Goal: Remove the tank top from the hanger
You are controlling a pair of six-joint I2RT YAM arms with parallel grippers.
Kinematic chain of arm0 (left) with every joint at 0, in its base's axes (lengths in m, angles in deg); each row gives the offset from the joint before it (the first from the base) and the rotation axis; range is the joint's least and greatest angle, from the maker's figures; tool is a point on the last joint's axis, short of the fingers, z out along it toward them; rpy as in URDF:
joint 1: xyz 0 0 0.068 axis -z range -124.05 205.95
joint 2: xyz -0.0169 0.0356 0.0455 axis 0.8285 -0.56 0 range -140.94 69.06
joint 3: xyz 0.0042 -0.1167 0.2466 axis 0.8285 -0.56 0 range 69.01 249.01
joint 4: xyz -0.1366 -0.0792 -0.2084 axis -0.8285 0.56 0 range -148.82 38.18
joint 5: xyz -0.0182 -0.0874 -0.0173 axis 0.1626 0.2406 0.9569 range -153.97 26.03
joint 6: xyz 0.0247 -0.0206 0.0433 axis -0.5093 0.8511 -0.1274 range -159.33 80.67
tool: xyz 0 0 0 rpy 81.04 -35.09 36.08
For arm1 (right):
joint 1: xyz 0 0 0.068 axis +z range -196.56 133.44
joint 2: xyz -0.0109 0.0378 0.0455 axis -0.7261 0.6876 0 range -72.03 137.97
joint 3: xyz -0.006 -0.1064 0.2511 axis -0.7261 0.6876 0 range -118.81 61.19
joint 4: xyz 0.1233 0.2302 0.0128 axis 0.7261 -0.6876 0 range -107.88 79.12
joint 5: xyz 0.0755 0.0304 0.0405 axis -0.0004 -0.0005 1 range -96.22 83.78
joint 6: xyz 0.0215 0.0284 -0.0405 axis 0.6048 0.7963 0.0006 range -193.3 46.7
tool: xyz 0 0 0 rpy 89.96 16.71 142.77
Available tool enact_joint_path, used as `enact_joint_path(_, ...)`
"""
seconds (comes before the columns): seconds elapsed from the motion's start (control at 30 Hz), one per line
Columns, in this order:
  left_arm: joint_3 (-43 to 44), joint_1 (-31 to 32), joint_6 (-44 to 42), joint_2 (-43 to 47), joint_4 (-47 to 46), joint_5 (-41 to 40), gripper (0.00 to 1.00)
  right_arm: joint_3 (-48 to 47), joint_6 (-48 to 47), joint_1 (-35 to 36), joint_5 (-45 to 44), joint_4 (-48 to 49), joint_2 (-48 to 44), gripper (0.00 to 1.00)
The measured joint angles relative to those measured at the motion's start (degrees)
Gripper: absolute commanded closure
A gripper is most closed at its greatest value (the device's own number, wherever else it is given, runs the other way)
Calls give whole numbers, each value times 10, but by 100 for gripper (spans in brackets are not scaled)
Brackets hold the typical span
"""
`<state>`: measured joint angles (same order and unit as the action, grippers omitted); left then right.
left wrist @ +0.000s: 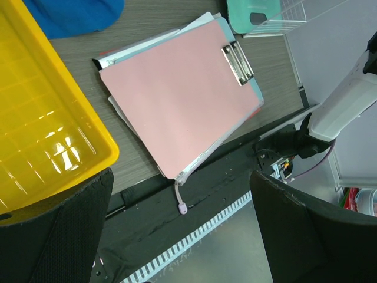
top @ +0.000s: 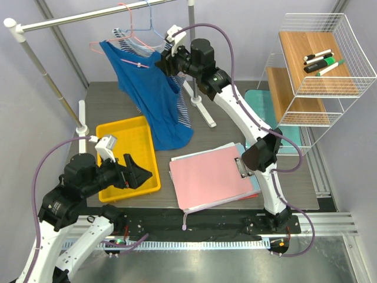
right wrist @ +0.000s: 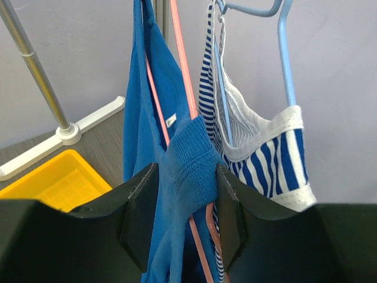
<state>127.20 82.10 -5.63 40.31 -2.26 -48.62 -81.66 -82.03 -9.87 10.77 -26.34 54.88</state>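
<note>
A blue tank top hangs on a pink hanger from the rail. My right gripper is up at its shoulder. In the right wrist view, the right gripper is closing on a bunched fold of the blue tank top, with the pink hanger wire running through the fabric. My left gripper is open and empty, high over the yellow tray's near corner. In the left wrist view, the left gripper hangs above the table's front edge, and the top's hem shows at the upper left.
A blue-and-white striped top hangs on a light blue hanger just behind. A yellow tray and a pink clipboard lie on the table. A wire shelf with markers stands at the right. The rack foot is mid-table.
</note>
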Motion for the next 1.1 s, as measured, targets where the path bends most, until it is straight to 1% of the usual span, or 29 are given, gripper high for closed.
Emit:
enact_joint_path(0.03,0,0,0,0,1,0,2,0,-1,1,0,4,4,59)
enact_joint_path(0.07,0,0,0,0,1,-1,2,0,-2,2,0,9,8,65)
enact_joint_path(0.13,0,0,0,0,2,-3,2,0,-2,4,0,17,16,73)
enact_joint_path(0.17,0,0,0,0,3,-4,2,0,-3,5,0,19,17,80)
enact_joint_path(0.2,0,0,0,0,4,-4,2,1,-2,7,-2,21,18,84)
enact_joint_path(0.23,0,0,-1,0,5,-4,2,4,-3,7,-2,24,18,93)
enact_joint_path(0.3,0,0,-2,0,8,-4,2,12,-3,10,-5,37,16,99)
enact_joint_path(0.53,0,0,-2,0,10,-6,3,42,3,18,-23,68,8,99)
enact_joint_path(0.77,7,0,1,0,10,-5,2,144,10,18,-24,111,-65,99)
enact_joint_path(1.1,9,0,11,0,-1,8,3,235,17,19,-26,148,-174,99)
